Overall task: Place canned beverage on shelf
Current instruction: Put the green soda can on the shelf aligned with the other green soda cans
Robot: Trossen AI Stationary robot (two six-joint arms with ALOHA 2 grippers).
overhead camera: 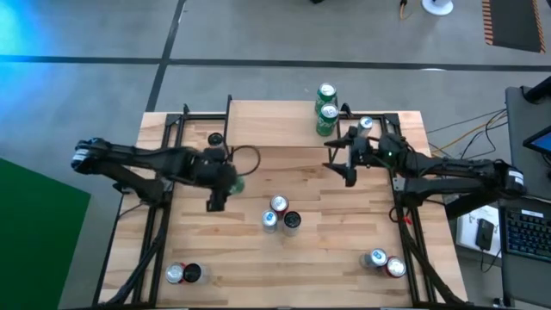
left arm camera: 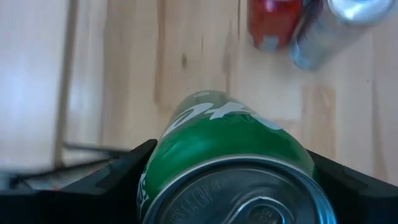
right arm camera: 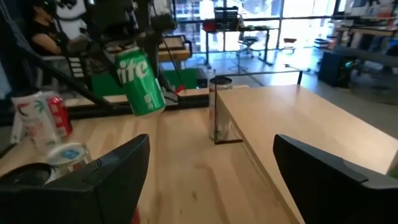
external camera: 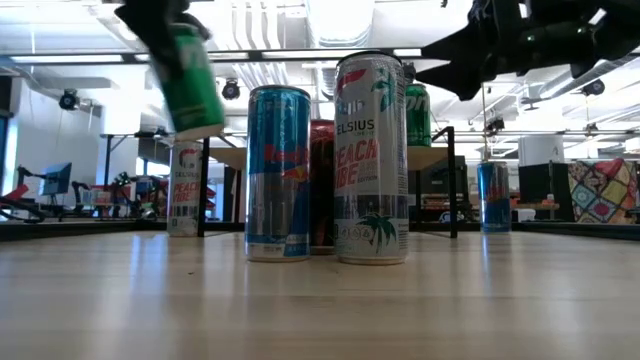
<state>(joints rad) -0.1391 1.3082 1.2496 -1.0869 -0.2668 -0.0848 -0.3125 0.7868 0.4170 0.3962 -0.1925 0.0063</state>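
A green canned beverage [external camera: 190, 80] hangs tilted above the table's left middle, with my left gripper [overhead camera: 224, 189] shut on it. It also shows in the right wrist view as the green can [right arm camera: 142, 81]. The shelf [overhead camera: 275, 120], a light-wood board on black legs, stands at the table's far side. Two green cans [overhead camera: 326, 105] stand on its right part. My right gripper [overhead camera: 340, 161] hovers open in front of the shelf's right part, level, with nothing between its fingers [right arm camera: 118, 168]. My left gripper pinches the green can's side walls [left arm camera: 155, 168] between its two fingers, near the can's top end. The fingers come slanting down from above and lie along the can. The can hangs below them, lifted clear of the table, its bottom end tipped lower.
Three cans [overhead camera: 280, 215] stand together at the table's middle. Pairs of cans stand at the near left [overhead camera: 182, 274] and near right [overhead camera: 386, 263]. A white can [overhead camera: 215, 138] with a black top stands by the shelf's left end and a silver-topped one [overhead camera: 366, 123] at its right.
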